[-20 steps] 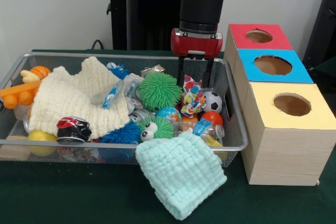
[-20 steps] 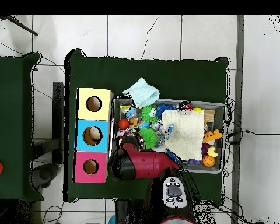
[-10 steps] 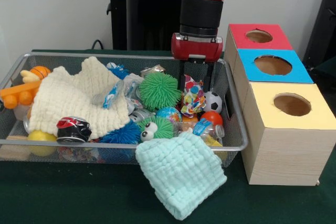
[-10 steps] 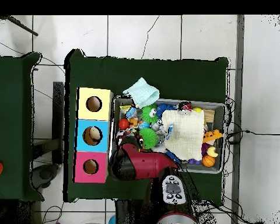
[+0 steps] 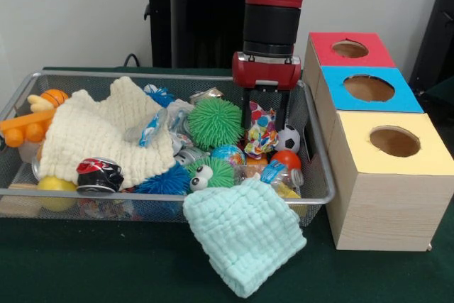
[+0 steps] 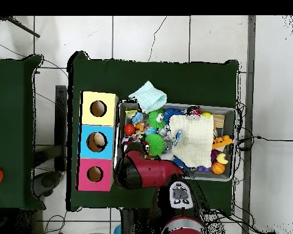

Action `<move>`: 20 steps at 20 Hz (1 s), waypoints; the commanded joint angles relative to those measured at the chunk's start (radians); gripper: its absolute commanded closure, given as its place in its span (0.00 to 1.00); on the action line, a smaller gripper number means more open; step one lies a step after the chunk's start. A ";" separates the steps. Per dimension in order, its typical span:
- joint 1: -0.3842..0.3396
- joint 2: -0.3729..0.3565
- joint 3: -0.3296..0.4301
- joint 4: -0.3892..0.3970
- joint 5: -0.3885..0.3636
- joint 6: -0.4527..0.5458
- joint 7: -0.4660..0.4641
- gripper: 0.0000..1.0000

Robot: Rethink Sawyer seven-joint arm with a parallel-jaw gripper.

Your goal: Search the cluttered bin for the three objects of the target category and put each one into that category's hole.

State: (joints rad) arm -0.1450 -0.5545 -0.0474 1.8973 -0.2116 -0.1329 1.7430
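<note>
My gripper (image 5: 264, 123) hangs open inside the right end of the wire bin (image 5: 320, 148). Its two black fingers (image 5: 245, 113) straddle a crumpled colourful wrapper (image 5: 260, 131) without closing on it. To the left lies a green spiky ball (image 5: 215, 122); a small soccer ball (image 5: 287, 138) and an orange ball (image 5: 286, 159) lie just to the right. A globe ball (image 5: 228, 154) and a green spiky toy with eyes (image 5: 208, 173) sit nearer the front. In the overhead view the arm (image 6: 146, 172) covers the gripper.
Right of the bin stand the red (image 5: 349, 49), blue (image 5: 369, 89) and yellow (image 5: 394, 141) boxes, each with a round hole. A cream cloth (image 5: 106, 133) covers the bin's left half. A mint cloth (image 5: 245, 235) hangs over its front rim. A crushed can (image 5: 99, 174) lies front left.
The gripper has come down a little toward the colourful wrapper, still open. The objects in the bin have not moved.
</note>
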 commanded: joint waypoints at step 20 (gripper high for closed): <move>-0.025 0.075 0.034 0.031 -0.027 -0.139 0.173 0.00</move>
State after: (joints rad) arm -0.1449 -0.5254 -0.0474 1.9049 -0.2114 -0.1947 1.7430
